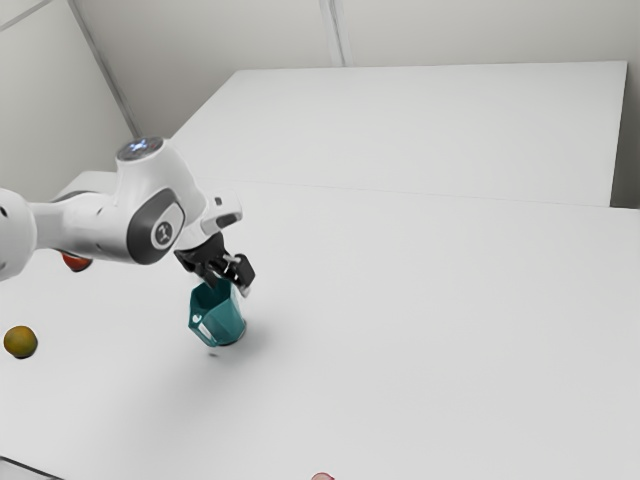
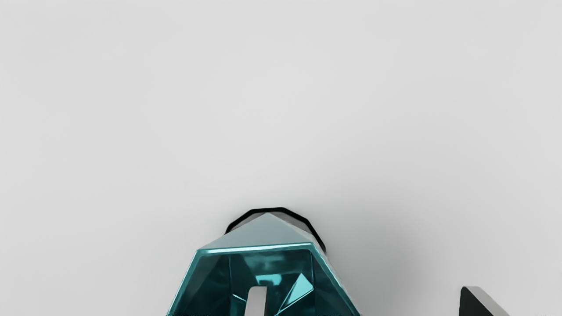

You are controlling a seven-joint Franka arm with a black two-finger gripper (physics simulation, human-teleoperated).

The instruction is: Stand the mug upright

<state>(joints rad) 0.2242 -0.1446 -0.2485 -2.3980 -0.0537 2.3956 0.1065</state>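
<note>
Plainly, the faceted teal mug [image 1: 229, 322] is mouth up on the white table [image 1: 420, 330], looking upright or nearly so, below the gripper [image 1: 229, 284]. Its angular rim has straight edges, its walls look glossy, and a dark band rings the base; the handle faces the exterior view's lower left. Inside, the walls are deep teal with a pale, bright triangular patch. The gripper is open, with one finger [image 2: 256, 303] over or in the mug's mouth and the other outside, apart from the wall; how deep the first reaches, I cannot tell. Farther out, toward the exterior view's left, are a brownish-yellow ball [image 1: 20, 341] and a red-orange round object [image 1: 77, 263], partly hidden by the arm [image 1: 95, 225]. A small pinkish object [image 1: 322, 477] shows at the near edge.
</note>
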